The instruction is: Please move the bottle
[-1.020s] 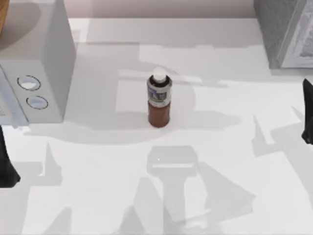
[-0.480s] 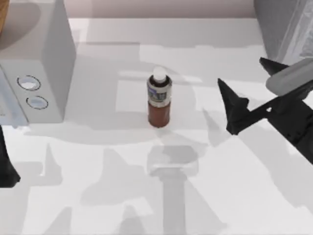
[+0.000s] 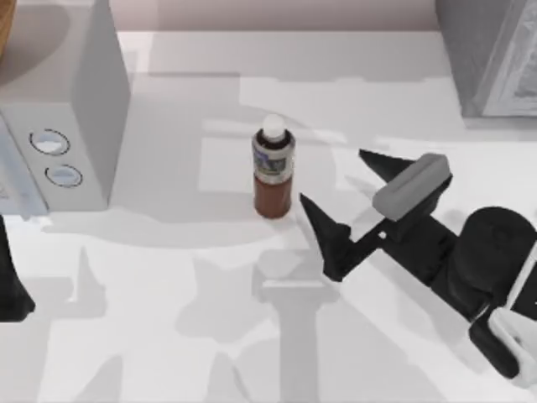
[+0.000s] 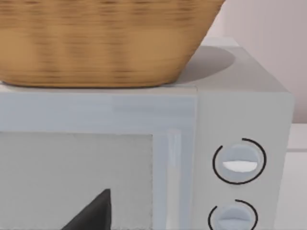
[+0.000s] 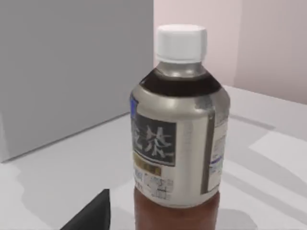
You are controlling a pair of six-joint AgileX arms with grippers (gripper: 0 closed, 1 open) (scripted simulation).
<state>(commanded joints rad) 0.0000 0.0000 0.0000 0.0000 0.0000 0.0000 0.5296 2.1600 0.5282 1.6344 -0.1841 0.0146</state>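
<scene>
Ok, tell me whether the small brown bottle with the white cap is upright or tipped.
Upright. The small brown bottle with the white cap stands on its base on the white table, cap uppermost in the right wrist view.

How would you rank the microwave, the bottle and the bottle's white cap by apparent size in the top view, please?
1. The microwave, clearly largest, though cut off at the left edge.
2. The bottle, upright near the table's middle, beside the open right gripper.
3. The white cap, smallest.

Left gripper is parked at the left edge.
</scene>
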